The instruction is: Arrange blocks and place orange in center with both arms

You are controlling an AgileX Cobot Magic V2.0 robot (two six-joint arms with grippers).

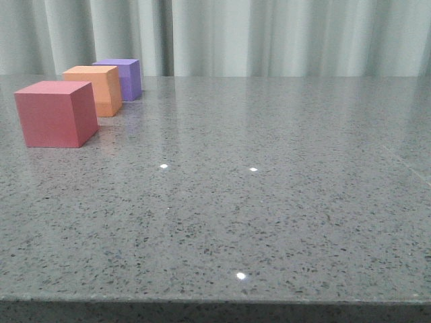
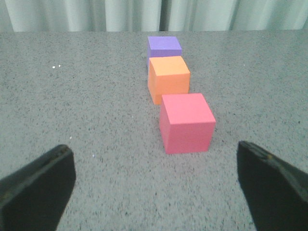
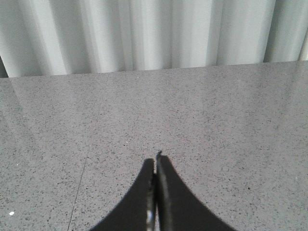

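Three cubes stand in a line on the far left of the grey speckled worktop point(image 1: 269, 222): the red cube point(image 1: 55, 113) nearest us, the orange cube point(image 1: 96, 88) behind it, the purple cube point(image 1: 122, 77) at the back, each close to its neighbour, though we cannot tell whether they touch. Our left pincer point(image 2: 154, 185) hangs spread wide just short of the red cube, gripping nothing. Our right pincer point(image 3: 156, 192) is clenched tight on nothing, over bare worktop well apart from the cubes. We judge the cubes light and matte, probably foam or painted wood, so they should not slip or break. The orange cube's flat side faces, clear of its neighbours, look to us the best place to take hold.
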